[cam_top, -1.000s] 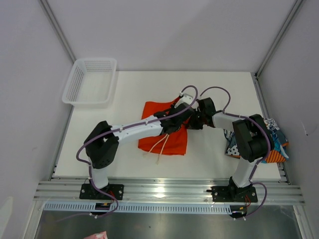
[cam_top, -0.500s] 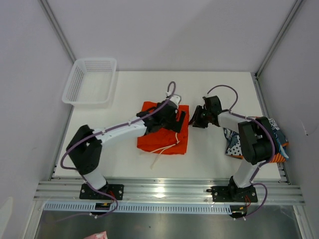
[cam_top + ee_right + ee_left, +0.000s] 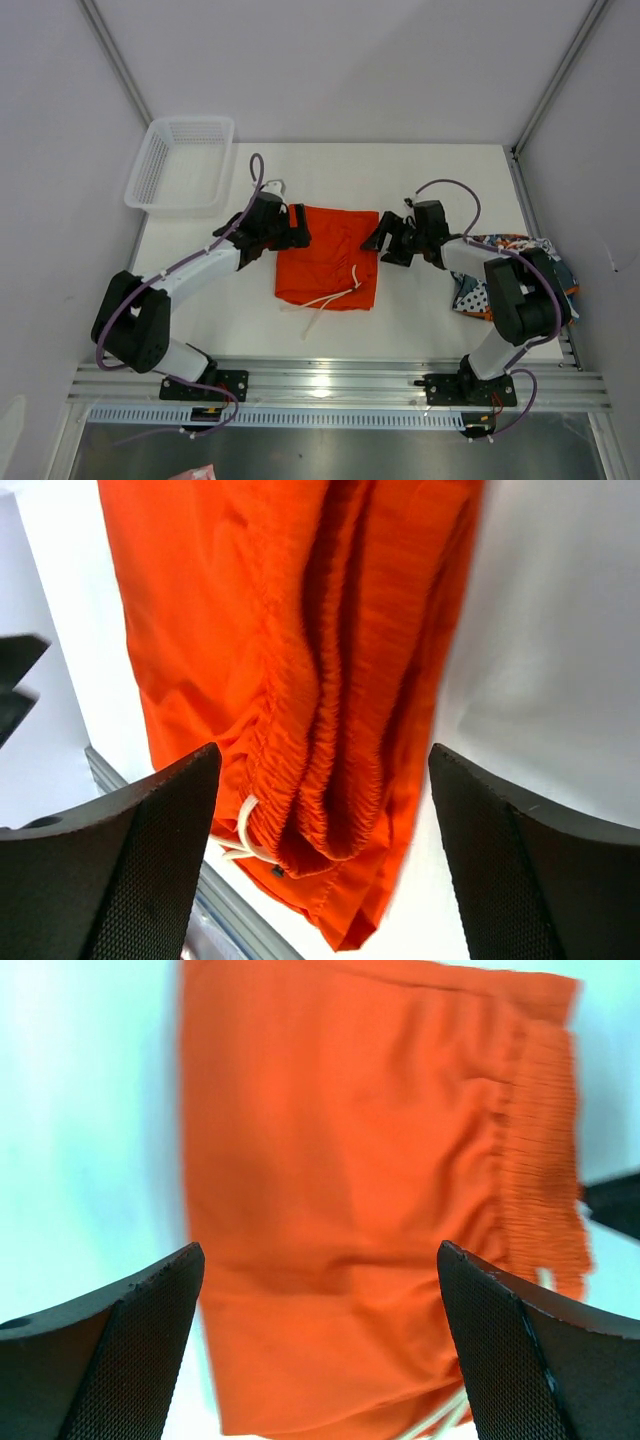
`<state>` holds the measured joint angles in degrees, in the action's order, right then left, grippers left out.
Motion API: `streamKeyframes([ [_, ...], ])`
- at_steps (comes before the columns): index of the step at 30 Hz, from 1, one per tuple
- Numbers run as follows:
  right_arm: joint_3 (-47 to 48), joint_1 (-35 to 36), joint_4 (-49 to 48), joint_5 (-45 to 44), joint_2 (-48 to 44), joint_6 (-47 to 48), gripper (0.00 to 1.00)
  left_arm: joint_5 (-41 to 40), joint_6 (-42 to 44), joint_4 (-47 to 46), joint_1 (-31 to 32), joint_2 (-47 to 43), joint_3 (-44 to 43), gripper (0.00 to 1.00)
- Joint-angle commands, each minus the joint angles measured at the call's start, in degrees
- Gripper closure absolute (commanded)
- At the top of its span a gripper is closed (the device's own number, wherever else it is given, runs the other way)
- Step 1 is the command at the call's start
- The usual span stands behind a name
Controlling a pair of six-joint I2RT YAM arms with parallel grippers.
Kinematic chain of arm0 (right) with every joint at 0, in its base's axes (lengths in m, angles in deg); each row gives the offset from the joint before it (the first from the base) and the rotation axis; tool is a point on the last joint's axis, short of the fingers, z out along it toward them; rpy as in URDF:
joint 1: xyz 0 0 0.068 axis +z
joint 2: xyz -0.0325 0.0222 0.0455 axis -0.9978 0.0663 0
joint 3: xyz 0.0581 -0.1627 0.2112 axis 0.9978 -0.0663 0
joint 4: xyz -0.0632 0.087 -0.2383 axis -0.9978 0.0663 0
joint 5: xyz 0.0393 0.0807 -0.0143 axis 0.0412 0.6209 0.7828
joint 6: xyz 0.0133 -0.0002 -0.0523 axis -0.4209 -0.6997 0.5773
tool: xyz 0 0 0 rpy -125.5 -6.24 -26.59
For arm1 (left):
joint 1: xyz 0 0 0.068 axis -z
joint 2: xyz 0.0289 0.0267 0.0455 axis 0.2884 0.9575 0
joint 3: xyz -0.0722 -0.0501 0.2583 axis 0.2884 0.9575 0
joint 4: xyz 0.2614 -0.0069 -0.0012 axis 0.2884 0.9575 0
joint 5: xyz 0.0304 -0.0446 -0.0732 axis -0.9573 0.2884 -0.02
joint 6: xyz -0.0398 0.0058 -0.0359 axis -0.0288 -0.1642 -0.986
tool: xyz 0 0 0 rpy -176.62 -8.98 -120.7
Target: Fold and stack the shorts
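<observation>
The orange shorts [image 3: 325, 268] lie flat as a rough rectangle at the middle of the table [image 3: 430, 175], gathered waistband [image 3: 330, 680] toward the right arm and the white drawstring [image 3: 335, 297] trailing off the near edge. The printed shorts [image 3: 463, 288] sit bunched at the right edge of the table, partly under the right arm and well apart from the orange pair. Both garments are judged light, limp and non-fragile: cloth sags from any single hold and slides readily on the smooth surface. Take hold at the edges or corners, preferably at the thicker waistband, using two spaced pinches to keep a fold line straight. The left gripper [image 3: 297, 228] hovers at the far left corner of the orange shorts; in the left wrist view its fingers [image 3: 130, 1340] are spread wide and hold nothing. The right gripper [image 3: 379, 238] is just beside the waistband edge, fingers [image 3: 500, 860] likewise spread wide, with nothing between them.
</observation>
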<state>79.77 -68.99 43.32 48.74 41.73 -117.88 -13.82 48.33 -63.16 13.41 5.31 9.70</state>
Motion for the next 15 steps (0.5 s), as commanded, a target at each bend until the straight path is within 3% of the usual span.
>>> streamKeyframes([
  [1,-3.9,3.1,-4.2,-0.9,-3.8,-3.0,0.16,0.7,-2.4,-2.3,-3.3,-1.7,1.8,0.01],
  [3,-5.8,6.2,-1.3,-8.1,-7.6,-4.7,0.16,2.2,-2.8,-2.8,-5.6,-0.8,2.7,0.01],
  [4,-6.5,7.6,1.2,-16.8,-11.8,-6.3,0.15,2.8,-3.1,-4.3,-6.3,-0.3,3.6,0.01],
  [6,-6.7,12.5,8.6,-22.8,-15.8,-9.9,0.10,3.8,-3.7,-5.8,-8.0,0.1,4.7,0.01],
  [9,-8.2,21.9,14.1,-34.4,-24.4,-20.3,0.02,5.7,-4.7,-8.6,-9.0,-0.3,6.8,0.01],
  [13,-7.6,32.5,23.0,-51.8,-30.9,-38.2,0.01,4.6,-4.8,-8.4,-9.1,-1.8,7.2,0.01],
  [15,-6.2,34.0,26.0,-51.9,-30.1,-46.9,0.00,4.6,-4.9,-7.6,-9.1,-1.9,6.8,0.01],
])
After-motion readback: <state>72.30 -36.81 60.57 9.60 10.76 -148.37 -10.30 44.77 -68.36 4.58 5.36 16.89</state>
